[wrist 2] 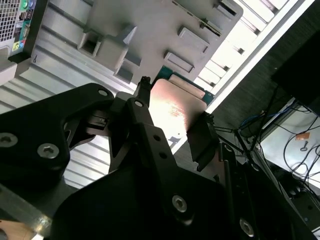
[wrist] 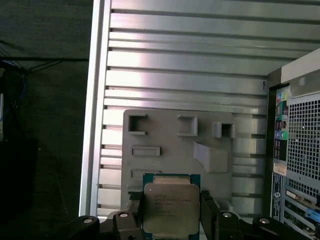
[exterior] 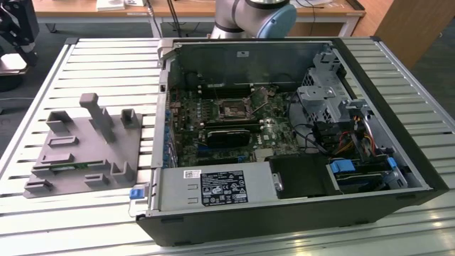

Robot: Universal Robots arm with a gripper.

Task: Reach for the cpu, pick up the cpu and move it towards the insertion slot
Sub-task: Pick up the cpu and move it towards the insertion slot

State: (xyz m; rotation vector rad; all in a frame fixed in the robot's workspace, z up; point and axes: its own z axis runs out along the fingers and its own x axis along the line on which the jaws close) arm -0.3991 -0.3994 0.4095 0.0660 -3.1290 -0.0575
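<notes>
The cpu (wrist: 171,206) is a square chip with a silvery top and a green rim, and my gripper (wrist: 171,217) is shut on it, one black finger (wrist: 134,210) at each side. In the second wrist view the cpu (wrist 2: 175,105) shows from its other side, again clamped in the gripper (wrist 2: 173,122). It hangs well above the grey parts fixture (wrist: 175,142). The insertion slot (exterior: 235,108) is the dark square socket with a metal frame on the motherboard, inside the open computer case (exterior: 284,213) in the exterior view.
The grey fixture (exterior: 78,154) with raised blocks lies on the slatted metal table (exterior: 106,58), at the exterior view's left of the case. The arm's base (exterior: 252,16) stands behind the case. Drive cages and cables (exterior: 341,133) fill the case's right side.
</notes>
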